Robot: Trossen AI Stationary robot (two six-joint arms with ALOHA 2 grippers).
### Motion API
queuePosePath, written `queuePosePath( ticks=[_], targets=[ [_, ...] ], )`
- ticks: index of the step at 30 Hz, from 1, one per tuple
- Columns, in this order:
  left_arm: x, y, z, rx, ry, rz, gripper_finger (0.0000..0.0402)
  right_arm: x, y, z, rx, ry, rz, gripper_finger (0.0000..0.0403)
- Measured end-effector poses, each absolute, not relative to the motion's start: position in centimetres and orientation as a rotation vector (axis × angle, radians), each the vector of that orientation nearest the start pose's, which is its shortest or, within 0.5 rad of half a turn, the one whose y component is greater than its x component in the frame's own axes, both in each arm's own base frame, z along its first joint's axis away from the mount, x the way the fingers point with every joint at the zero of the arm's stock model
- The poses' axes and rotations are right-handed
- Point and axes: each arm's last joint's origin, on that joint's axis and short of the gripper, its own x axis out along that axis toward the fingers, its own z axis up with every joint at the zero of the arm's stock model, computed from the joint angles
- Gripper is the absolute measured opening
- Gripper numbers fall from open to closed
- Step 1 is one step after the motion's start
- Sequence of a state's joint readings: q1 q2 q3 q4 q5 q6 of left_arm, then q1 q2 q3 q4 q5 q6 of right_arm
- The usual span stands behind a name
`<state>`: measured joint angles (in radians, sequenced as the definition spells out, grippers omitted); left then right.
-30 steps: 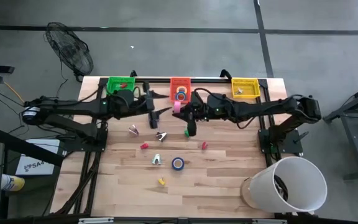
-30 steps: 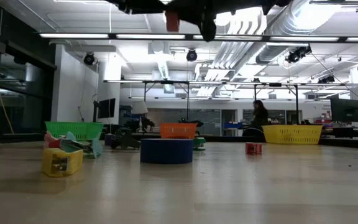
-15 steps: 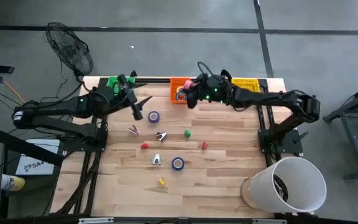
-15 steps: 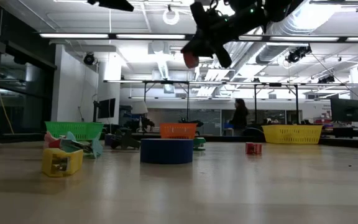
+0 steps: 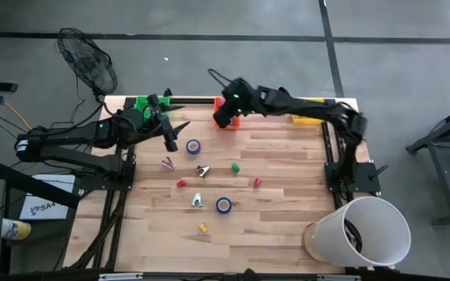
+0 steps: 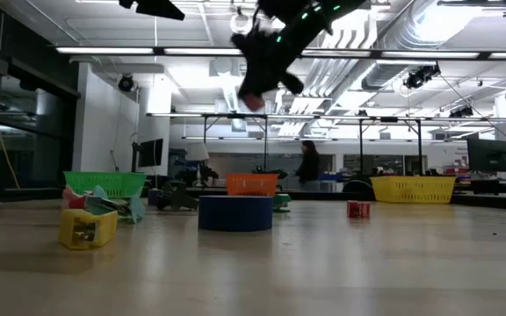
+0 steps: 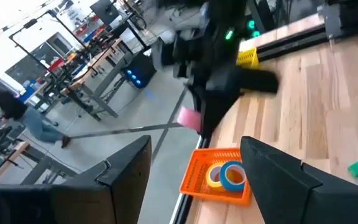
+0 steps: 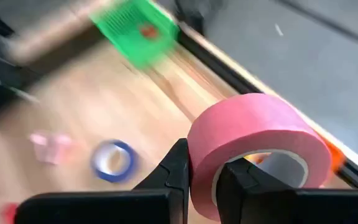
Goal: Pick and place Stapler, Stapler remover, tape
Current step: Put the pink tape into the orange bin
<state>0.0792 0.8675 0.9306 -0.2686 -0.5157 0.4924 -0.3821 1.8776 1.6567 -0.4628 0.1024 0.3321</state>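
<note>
1. Over the orange bin [image 5: 226,114] at the table's far edge, the right gripper [image 8: 205,180] was clamped on a pink tape roll [image 8: 253,149], its fingers pinching the roll's wall.
2. In the left wrist view that bin [image 7: 201,174] held two tape rolls just below the right gripper: one blue [image 7: 232,175] and one yellow [image 7: 214,176], touching.
3. Two more tape rolls lay loose on the table: a purple-blue one [image 5: 193,146] just beside the left gripper [image 5: 170,137], and a blue one [image 5: 223,205] well toward the near edge, away from both grippers.
4. The left gripper hovered with its fingers [image 7: 272,171] spread apart and nothing between them, near the green bin [image 5: 141,104].
5. Three bins stood along the far edge: green, orange and yellow [image 5: 316,102], the yellow one partly under the right arm.
6. Small items lay scattered mid-table, between the loose rolls: a green block [image 5: 235,166], two red blocks [image 5: 181,183] [image 5: 257,183], a yellow block [image 5: 203,228], and three small clear or metallic pieces [image 5: 201,170] too small to name.
7. The near edge of the wooden table [image 5: 272,226] lay bare, well apart from both grippers; a white bucket [image 5: 363,231] stood at the near right corner.
8. A floor fan [image 5: 89,65] stood beyond the far left corner.
9. No writing on the rolls or bins could be read.
</note>
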Motion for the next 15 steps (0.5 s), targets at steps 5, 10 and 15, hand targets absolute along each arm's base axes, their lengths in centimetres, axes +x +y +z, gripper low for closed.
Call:
queuePosePath(
  ticks=[5, 10, 15],
  targets=[
    [17.7, 2.9, 35.8, 0.535, 0.392, 0.546, 0.024, 41.7, -19.2, 27.3, 0.467, 0.764, -0.647, 0.0035],
    [17.6, 2.9, 35.3, 0.518, 0.442, 0.553, 0.024, 43.1, -21.8, 25.3, 0.581, 0.76, -0.726, 0.0035],
    [17.3, 2.9, 34.7, 0.488, 0.499, 0.557, 0.024, 43.3, -23.7, 23.2, 0.688, 0.764, -0.786, 0.0035]
  ],
)
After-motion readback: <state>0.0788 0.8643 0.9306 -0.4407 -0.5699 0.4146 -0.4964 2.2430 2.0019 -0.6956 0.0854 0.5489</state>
